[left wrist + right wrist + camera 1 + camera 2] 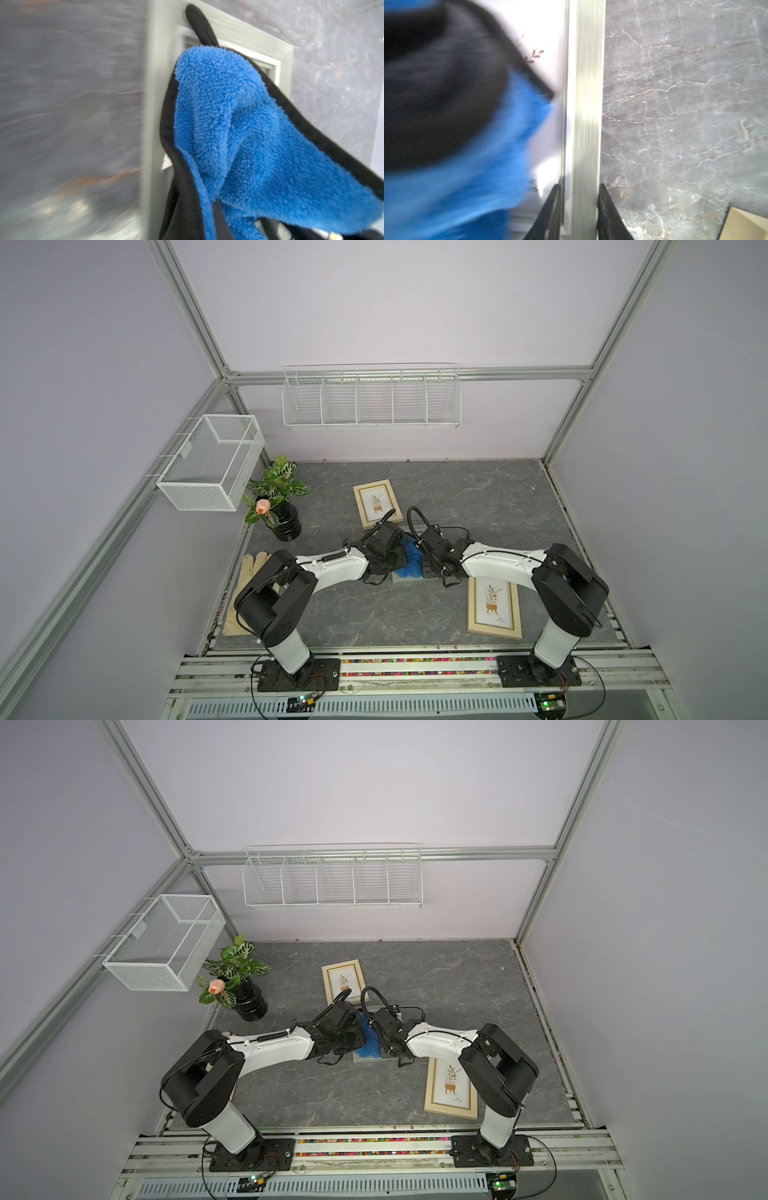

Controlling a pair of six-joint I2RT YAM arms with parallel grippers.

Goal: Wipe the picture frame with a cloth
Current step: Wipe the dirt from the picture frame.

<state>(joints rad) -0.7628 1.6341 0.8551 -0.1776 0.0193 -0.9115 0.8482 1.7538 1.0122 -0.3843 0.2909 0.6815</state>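
Observation:
A grey-green picture frame (409, 580) lies flat mid-table, mostly covered by both wrists in both top views. The blue plush cloth (409, 561) with a dark edge is bunched on its glass. My left gripper (397, 549) is shut on the cloth (239, 135), which hangs in front of its jaws and hides them. In the left wrist view the picture frame (153, 104) lies under the cloth. My right gripper (579, 185) is shut across the picture frame's side rail (585, 104), one finger on each side. The cloth (477, 187) is blurred beside it.
Two beige frames lie on the table, one at the back (377, 504) and one at the front right (494, 608). A beige glove (245, 593) lies at the left edge under my left arm. A potted plant (278, 506) stands back left, below a wire basket (212, 462).

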